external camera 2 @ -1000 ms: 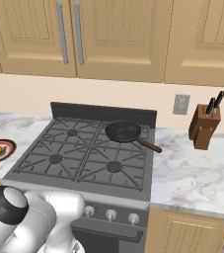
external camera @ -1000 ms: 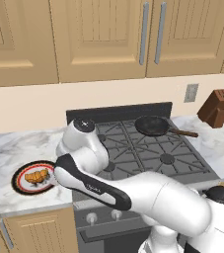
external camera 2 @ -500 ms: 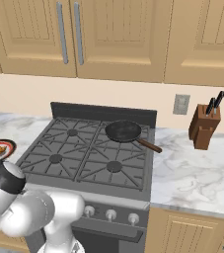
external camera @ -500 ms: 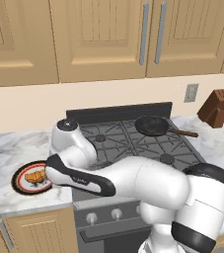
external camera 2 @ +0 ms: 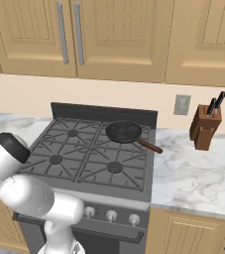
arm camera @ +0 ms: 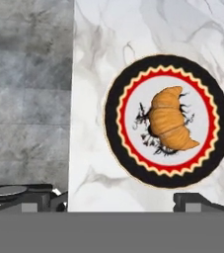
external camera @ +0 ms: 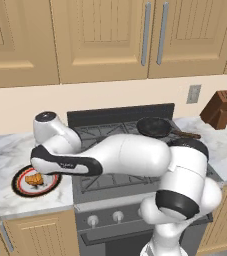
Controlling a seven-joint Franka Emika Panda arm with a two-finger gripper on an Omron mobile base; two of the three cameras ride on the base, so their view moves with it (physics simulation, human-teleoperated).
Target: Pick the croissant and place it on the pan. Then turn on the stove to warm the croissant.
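Note:
The croissant (arm camera: 170, 123), golden and ridged, lies on a round plate (arm camera: 111, 123) with a black and red rim on the marble counter. In the hand view my gripper (arm camera: 111, 201) is open and looks straight down from above. Its two dark fingertips (arm camera: 19, 197) stand wide apart below the plate and touch nothing. In the left base view the croissant (external camera: 34, 180) sits on the plate (external camera: 20, 187) left of the stove (external camera: 110, 172), partly under my bent arm. The black pan (external camera: 154, 127) rests on the back right burner, also seen as the pan (external camera 2: 124, 131) with its handle pointing right.
The counter's front edge runs left of the plate in the hand view, with grey floor (arm camera: 29, 99) beyond it. Silver knobs (external camera 2: 111, 216) line the stove front (external camera 2: 84, 158). A knife block (external camera 2: 204, 126) stands on the right counter. Wooden cabinets hang above.
My arm has swung further left, from over the stove's left edge to over the plate. The gripper stayed open. Croissant and pan have not moved.

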